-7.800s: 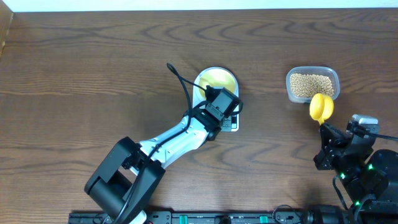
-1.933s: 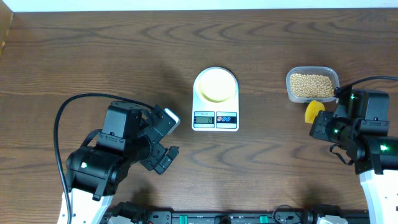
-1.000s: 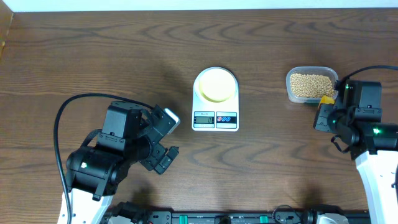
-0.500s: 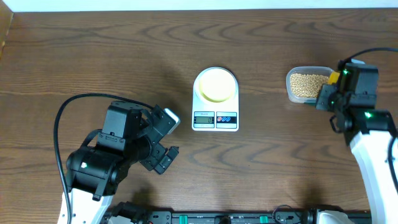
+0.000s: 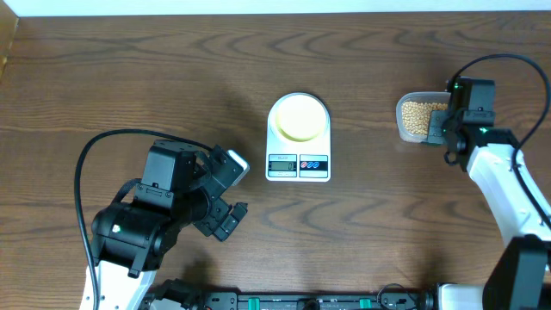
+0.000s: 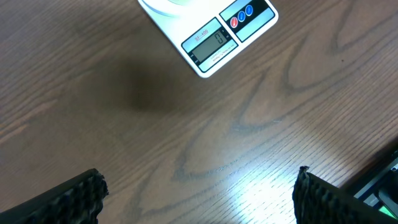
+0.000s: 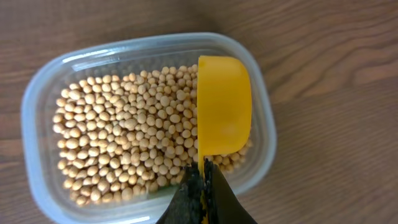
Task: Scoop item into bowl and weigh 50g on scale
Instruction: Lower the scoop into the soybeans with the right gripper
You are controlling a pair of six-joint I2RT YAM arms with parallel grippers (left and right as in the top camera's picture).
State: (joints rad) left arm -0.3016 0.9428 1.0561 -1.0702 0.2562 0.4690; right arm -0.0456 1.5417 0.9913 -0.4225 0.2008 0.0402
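Tan beans [image 7: 130,127] fill a clear plastic tub [image 7: 43,93] at the table's right [image 5: 415,115]. My right gripper [image 7: 203,182] is shut on the handle of a yellow scoop [image 7: 222,112]. The scoop is turned on its side over the right part of the tub, its open face toward the beans. From overhead the right gripper [image 5: 449,129] hides the scoop. The cream bowl [image 5: 299,118] sits on the white scale [image 5: 298,164], whose display shows in the left wrist view [image 6: 214,42]. My left gripper [image 6: 199,199] is open over bare wood, well left of the scale [image 5: 225,196].
The dark wooden table [image 5: 129,77] spreads around the scale and tub. The left arm's black cable [image 5: 95,151] loops over the table at the left. A black rail [image 5: 284,301] runs along the near edge.
My right arm has swung toward the far side with the scoop, from beside the tub's near right corner to over the beans. The left arm has moved up and away from the scale.
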